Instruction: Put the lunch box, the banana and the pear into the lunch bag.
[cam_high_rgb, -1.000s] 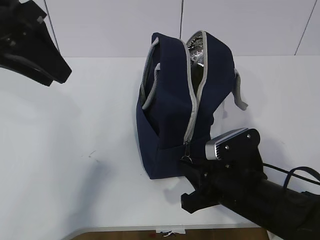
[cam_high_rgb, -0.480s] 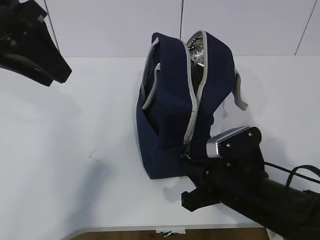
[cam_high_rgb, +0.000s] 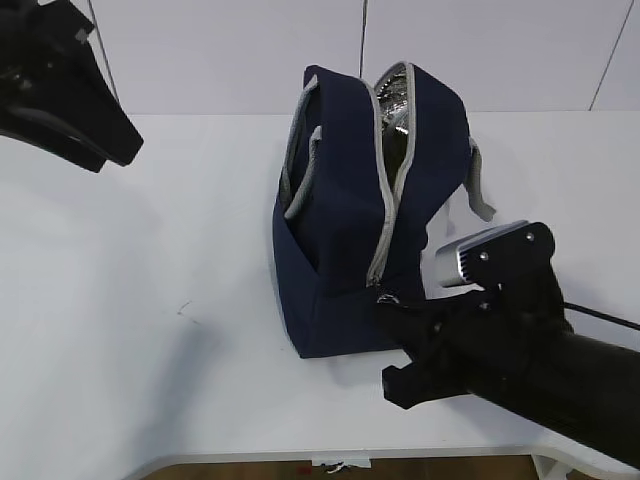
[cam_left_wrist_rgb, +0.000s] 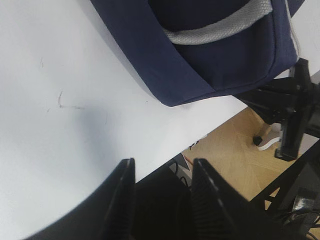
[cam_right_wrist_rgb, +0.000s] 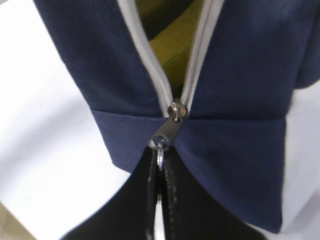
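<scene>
Navy fabric of the lunch bag (cam_high_rgb: 370, 210) stands mid-table, zipper open, something yellow inside (banana or pear, unclear). Right gripper (cam_right_wrist_rgb: 159, 172) is pinched on the ring pull (cam_right_wrist_rgb: 159, 150) — tugging could drag the unbraced bag; left gripper (cam_left_wrist_rgb: 162, 192) hangs apart, empty.

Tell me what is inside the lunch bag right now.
Through the open zipper of the lunch bag a yellow-green surface shows, and silver foil lining near the top. Which item it is, and anything else inside, stays covered by fabric.
</scene>
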